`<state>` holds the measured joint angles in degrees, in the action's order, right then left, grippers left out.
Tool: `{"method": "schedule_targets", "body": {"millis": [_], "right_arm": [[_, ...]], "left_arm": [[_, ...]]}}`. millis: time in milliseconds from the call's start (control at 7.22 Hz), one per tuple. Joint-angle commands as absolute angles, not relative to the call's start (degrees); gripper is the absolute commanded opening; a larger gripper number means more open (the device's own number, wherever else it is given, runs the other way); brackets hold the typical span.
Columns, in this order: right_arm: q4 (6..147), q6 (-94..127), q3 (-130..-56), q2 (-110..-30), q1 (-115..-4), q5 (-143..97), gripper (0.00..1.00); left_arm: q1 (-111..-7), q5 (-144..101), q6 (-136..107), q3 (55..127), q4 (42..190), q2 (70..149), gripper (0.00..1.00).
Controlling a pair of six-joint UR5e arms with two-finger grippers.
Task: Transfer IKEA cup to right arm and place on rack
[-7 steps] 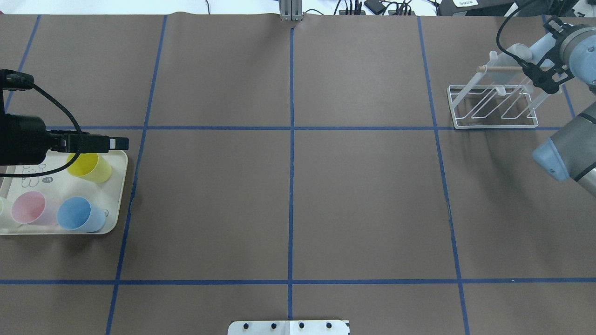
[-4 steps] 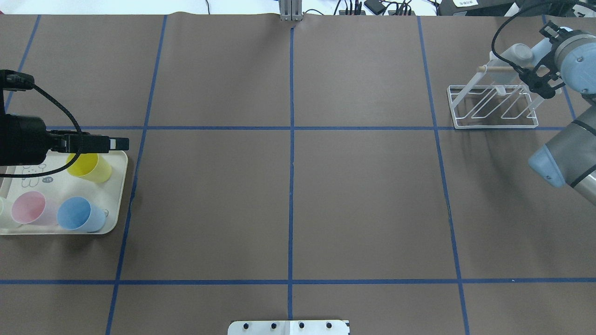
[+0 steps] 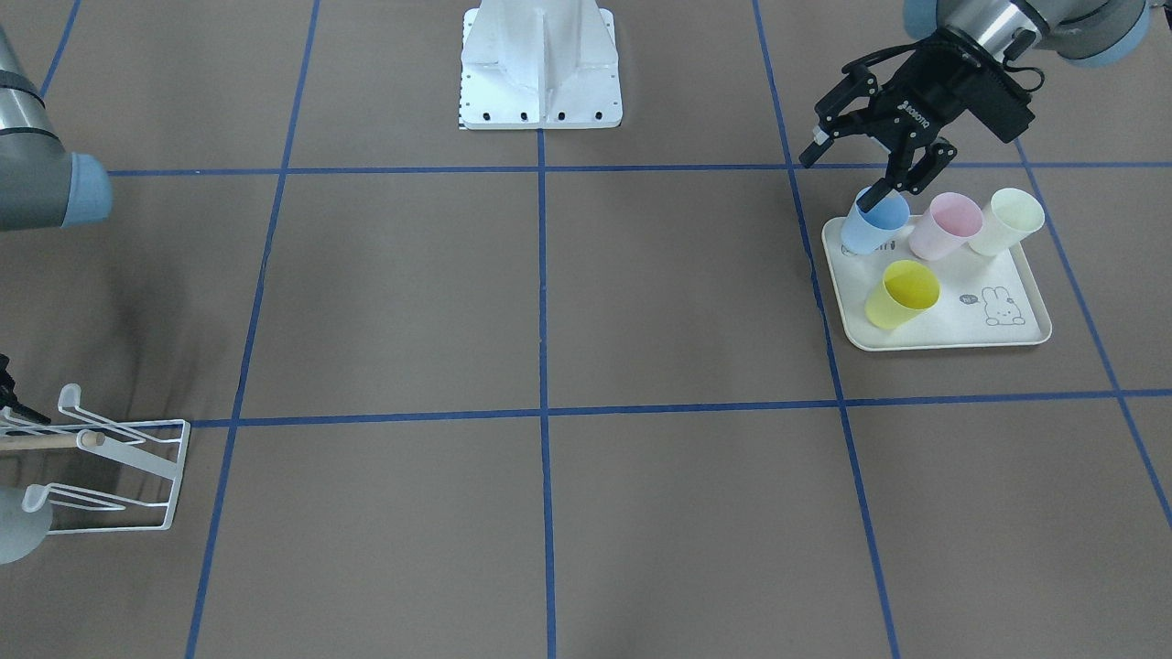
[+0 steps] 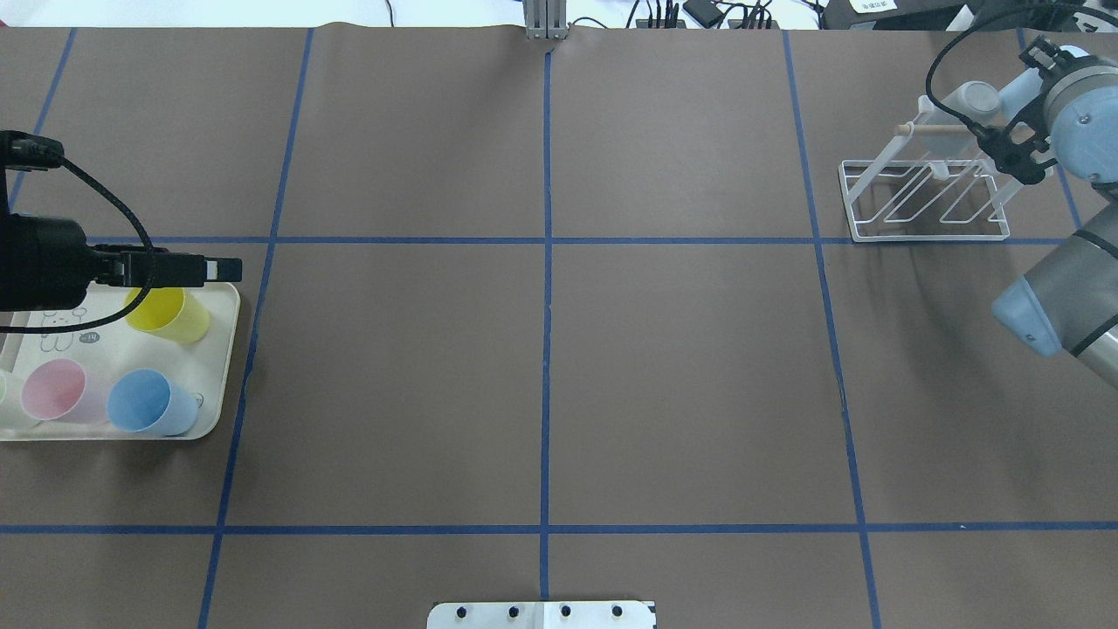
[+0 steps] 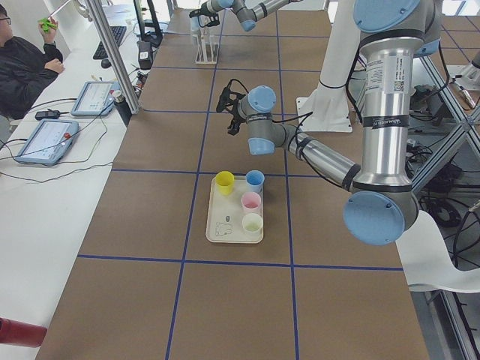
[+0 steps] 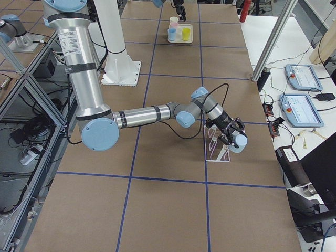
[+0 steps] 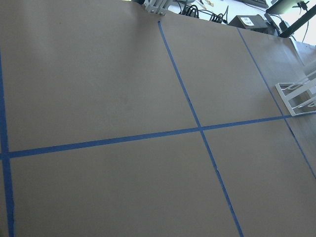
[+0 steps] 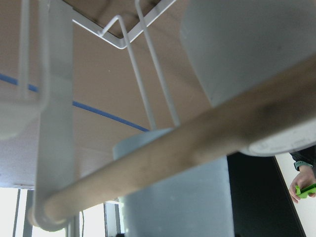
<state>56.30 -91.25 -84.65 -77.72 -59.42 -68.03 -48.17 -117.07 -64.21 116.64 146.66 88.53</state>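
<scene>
Over the last second the right arm (image 4: pixel 1074 288) has barely shifted. Its elbow cap sits slightly closer to the desk's (image 4: pixel 681 376) near edge, and the pale blue-grey cup (image 4: pixel 980 96) has crept a touch toward the right edge. The left arm is where it was.

Nearest, by the left edge, a cream tray (image 4: pixel 218 349) carries four upright cups. The blue cup (image 4: pixel 140 400), pink cup (image 4: pixel 54 389) and cream cup (image 3: pixel 1012 215) stand in a row on its near side, with the yellow cup (image 4: pixel 162 310) farther back. A rabbit drawing (image 3: pixel 1003 307) marks the tray; the writing in the small bubble beside it is too small to read.

The left end effector (image 3: pixel 838 178) hovers above the tray, jaws spread wide and holding nothing. White lettering on its body, slanted in the front-facing view, appears to read ROBOTIQ.

Farthest, in the far right corner, stands the white wire rack (image 4: pixel 926 236). The right end effector (image 6: pixel 236 139) grips the pale blue-grey cup on its side, just beside the wooden dowel (image 4: pixel 939 129). Whether cup and dowel touch cannot be told.
</scene>
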Motion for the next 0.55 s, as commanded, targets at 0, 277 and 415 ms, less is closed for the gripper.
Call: {"method": "schedule_targets", "body": {"millis": [0,277,415], "right_arm": [[55.6,-91.2,-84.7,-77.7,-59.4,-67.9,0.98],[55.6,-91.2,-84.7,-77.6,-59.4,-67.9,0.98],[55.7,-91.2,-85.3,-77.3,-59.4,-68.2,0.98]], "left_arm": [[-48.2,-117.2,-64.2,116.5,146.6,88.6,0.99],[-48.1,-117.2,-64.1,116.5,146.6,89.0,0.99],[-48.1,-117.2,-64.0,116.5,146.5,89.0,0.99]]}}
